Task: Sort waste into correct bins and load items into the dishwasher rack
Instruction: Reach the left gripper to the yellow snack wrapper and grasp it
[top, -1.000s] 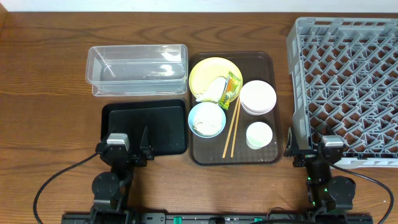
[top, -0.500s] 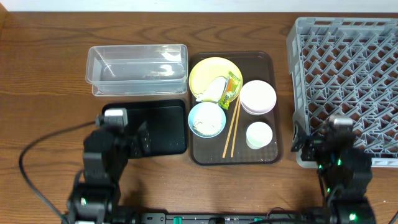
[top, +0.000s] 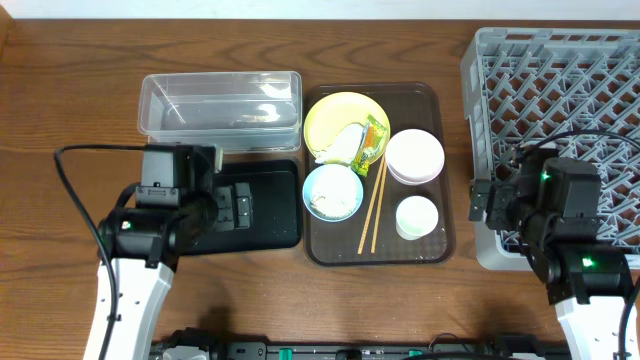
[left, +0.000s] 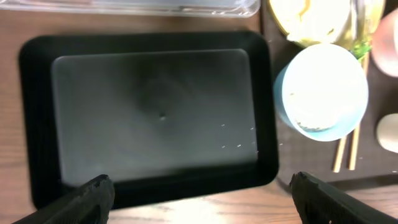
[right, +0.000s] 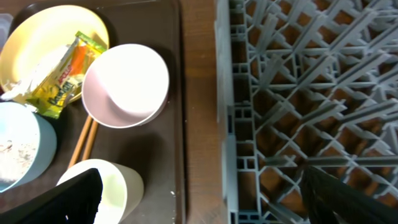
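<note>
On the brown serving tray (top: 432, 100) sit a yellow plate (top: 335, 115) with crumpled tissue (top: 340, 148) and a green-and-orange wrapper (top: 372, 140), a light blue bowl (top: 332, 192) holding whitish scraps, a pinkish bowl (top: 414, 156), a white cup (top: 417, 217) and two chopsticks (top: 372, 210). The clear tub (top: 220, 110) and black tray (top: 268, 205) lie to the left, the grey rack (top: 560, 100) to the right. My left gripper (left: 199, 200) is open and empty over the black tray's (left: 152, 106) near edge. My right gripper (right: 202, 199) is open and empty between cup (right: 102, 186) and rack (right: 298, 81).
The wooden table (top: 70, 110) runs to the left of the bins. The rack overhangs the right side of the view. A narrow strip of bare wood (right: 199, 93) separates the brown tray from the rack.
Both arms have risen from their folded rest at the front edge and swung forward; the left now hangs over the black tray, the right over the rack's left edge. The objects have not moved.
</note>
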